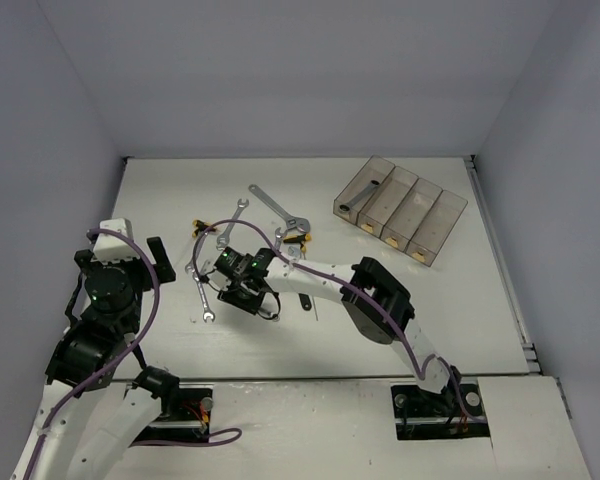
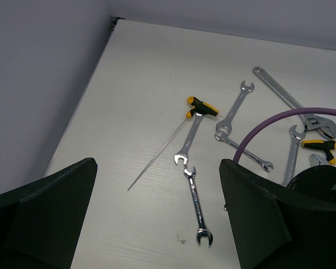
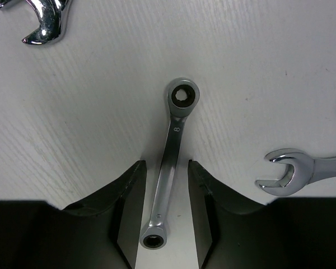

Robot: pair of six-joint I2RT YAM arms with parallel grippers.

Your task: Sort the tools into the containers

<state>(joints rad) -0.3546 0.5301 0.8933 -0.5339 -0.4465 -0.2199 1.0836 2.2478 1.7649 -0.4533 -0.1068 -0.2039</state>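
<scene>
A small silver ring wrench [image 3: 172,159] marked 8 lies flat on the table, its shaft between the two fingers of my right gripper [image 3: 166,190]. The fingers stand close on either side with a narrow gap each way, and the gripper is closing. In the top view this gripper [image 1: 242,290] hangs low over the scattered tools. My left gripper [image 2: 157,224] stands wide open at the left, holding nothing, to the left of a short double-ended wrench [image 2: 196,204]. The containers [image 1: 423,222] sit in a row at the back right, and one tool [image 1: 365,195] lies in the leftmost bin.
More tools lie spread out: a T-handle driver [image 2: 201,106] with a thin shaft, several silver wrenches [image 2: 235,106], and a long adjustable wrench [image 2: 294,101]. Open-end wrench heads [image 3: 302,174] lie right of my right fingers. Walls enclose the table on three sides.
</scene>
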